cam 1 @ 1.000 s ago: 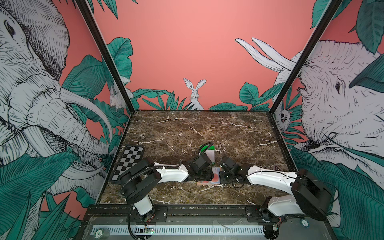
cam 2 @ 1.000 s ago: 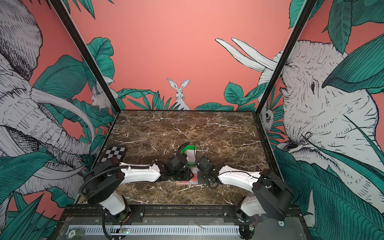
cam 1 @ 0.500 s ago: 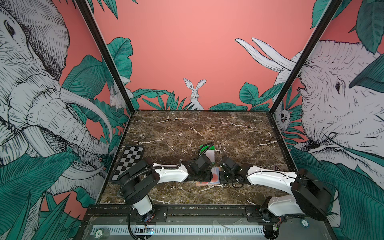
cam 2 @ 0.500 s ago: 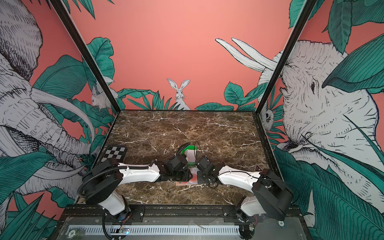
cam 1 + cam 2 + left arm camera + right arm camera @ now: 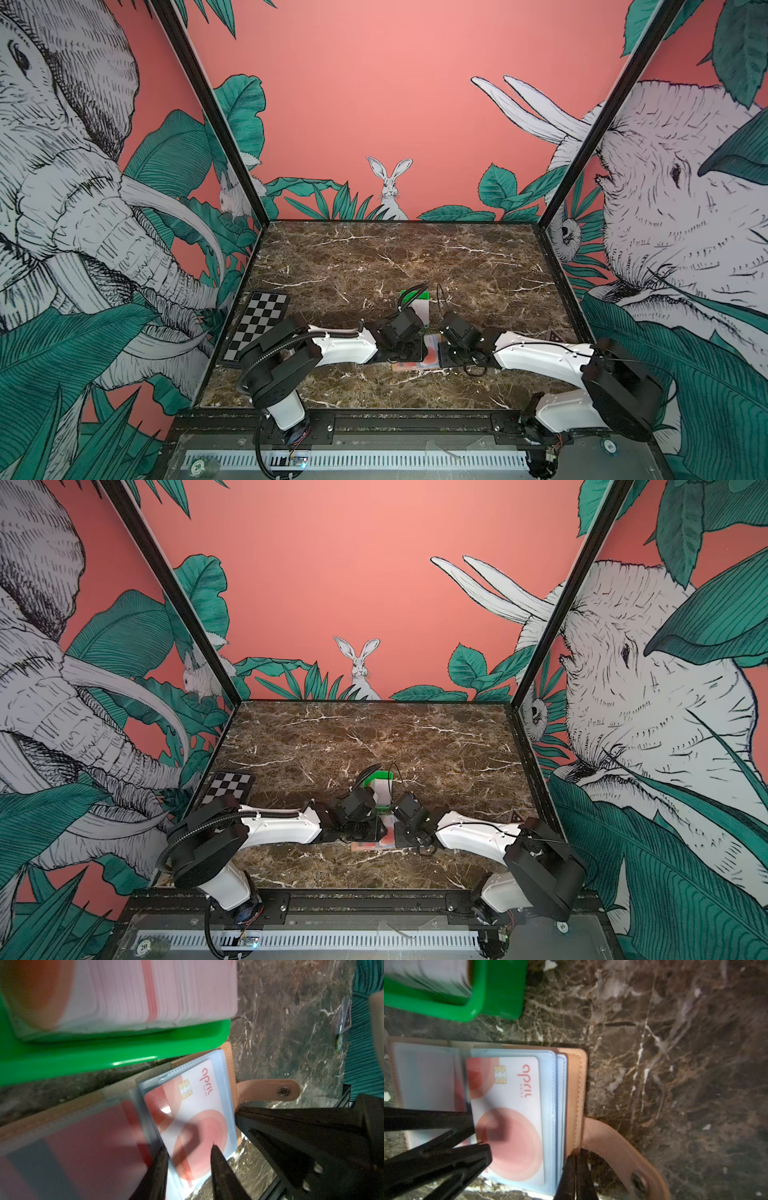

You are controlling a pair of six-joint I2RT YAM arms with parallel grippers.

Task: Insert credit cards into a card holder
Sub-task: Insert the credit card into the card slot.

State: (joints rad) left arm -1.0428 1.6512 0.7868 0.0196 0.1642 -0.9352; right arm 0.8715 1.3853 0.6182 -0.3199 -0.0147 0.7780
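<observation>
The tan card holder (image 5: 575,1084) lies open on the marble between both arms, its snap strap (image 5: 268,1089) sticking out. A white credit card with a red-orange circle (image 5: 512,1115) (image 5: 193,1118) sits in a clear blue sleeve of the holder. My left gripper (image 5: 188,1147) is open, its fingertips apart over that card's near end; beside it a sleeve page stands raised and blurred. My right gripper (image 5: 576,1152) is shut, tips touching the holder's tan edge by the strap. In both top views the holder (image 5: 415,365) (image 5: 365,845) is mostly hidden by the two wrists.
A green tray (image 5: 413,296) (image 5: 124,1055) with a stack of further cards (image 5: 145,991) stands just behind the holder. A checkerboard plate (image 5: 259,328) lies at the left wall. The cell walls close in the table on three sides.
</observation>
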